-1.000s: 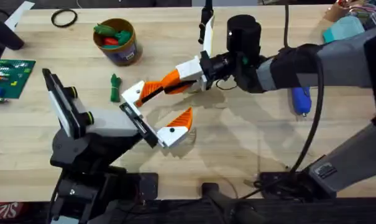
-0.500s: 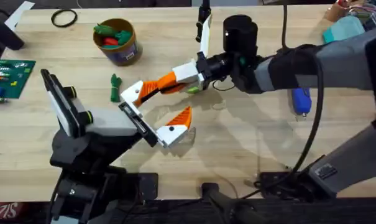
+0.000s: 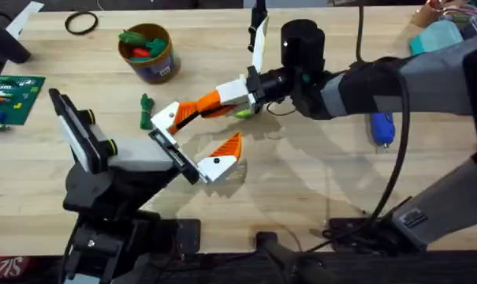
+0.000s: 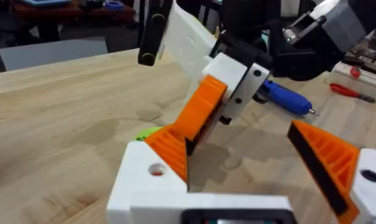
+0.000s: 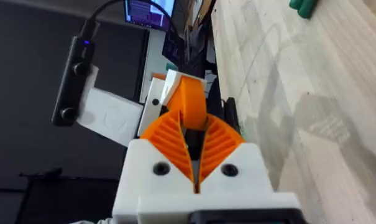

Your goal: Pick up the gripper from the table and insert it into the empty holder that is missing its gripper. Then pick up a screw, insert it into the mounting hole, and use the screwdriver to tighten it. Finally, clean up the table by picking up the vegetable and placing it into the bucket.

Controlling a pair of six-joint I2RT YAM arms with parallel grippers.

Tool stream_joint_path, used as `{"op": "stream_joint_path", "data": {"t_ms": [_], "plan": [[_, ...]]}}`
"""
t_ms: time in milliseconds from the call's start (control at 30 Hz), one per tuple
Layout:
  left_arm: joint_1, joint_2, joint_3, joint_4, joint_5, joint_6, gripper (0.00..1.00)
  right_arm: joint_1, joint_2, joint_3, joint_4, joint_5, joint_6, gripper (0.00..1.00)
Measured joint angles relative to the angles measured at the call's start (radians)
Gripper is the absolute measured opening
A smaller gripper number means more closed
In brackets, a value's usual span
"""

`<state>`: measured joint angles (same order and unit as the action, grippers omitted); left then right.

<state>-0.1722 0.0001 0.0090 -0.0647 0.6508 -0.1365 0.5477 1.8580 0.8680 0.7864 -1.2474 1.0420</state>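
Your right gripper (image 3: 236, 96) clamps the loose orange tapered plastic gripper (image 3: 203, 105), its base touching the bare white angular holder (image 3: 165, 116); your left gripper (image 3: 197, 142) is spread apart.

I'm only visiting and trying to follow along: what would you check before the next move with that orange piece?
1. Grip: ok. The right end effector is shut on the gripper.
2. Alignment: ok. The gripper's end meets the holder on the left end effector.
3. Fully seated: cannot tell.
4. Mounting hole unblocked: ok.
5. Screwdriver at hand: ok, on the table beside the right arm. Screw located: cannot tell.
6. Vegetable in the bucket: not ok, it lies on the table close by the holder.
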Motion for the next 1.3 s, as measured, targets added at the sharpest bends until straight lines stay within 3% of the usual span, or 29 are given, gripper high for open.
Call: {"op": "stream_joint_path", "data": {"t_ms": [233, 400, 767, 1033, 1233, 1300], "plan": [[0.000, 0.000, 0.000, 0.000, -0.001, -0.003, 0.986, 0.001, 0.000, 0.000, 0.000, 0.002, 0.000, 0.014], [0.000, 0.000, 0.000, 0.001, -0.001, 0.001, 0.987, 0.002, 0.000, 0.000, -0.008, 0.020, -0.004, 0.281], [-0.001, 0.000, 0.000, 0.001, 0.013, 0.009, 0.986, 0.013, 0.000, 0.000, -0.014, 0.035, -0.004, 0.462], [-0.002, 0.000, 0.000, 0.001, 0.023, 0.010, 0.986, 0.007, 0.000, 0.000, -0.016, 0.036, -0.003, 0.803], [-0.002, 0.000, 0.000, 0.001, 0.030, 0.010, 0.986, -0.031, 0.000, 0.000, -0.016, 0.036, 0.004, 0.976], [-0.002, 0.000, 0.000, 0.001, 0.031, 0.010, 0.986, -0.044, 0.000, 0.000, -0.016, 0.038, 0.005, 0.992]]}}
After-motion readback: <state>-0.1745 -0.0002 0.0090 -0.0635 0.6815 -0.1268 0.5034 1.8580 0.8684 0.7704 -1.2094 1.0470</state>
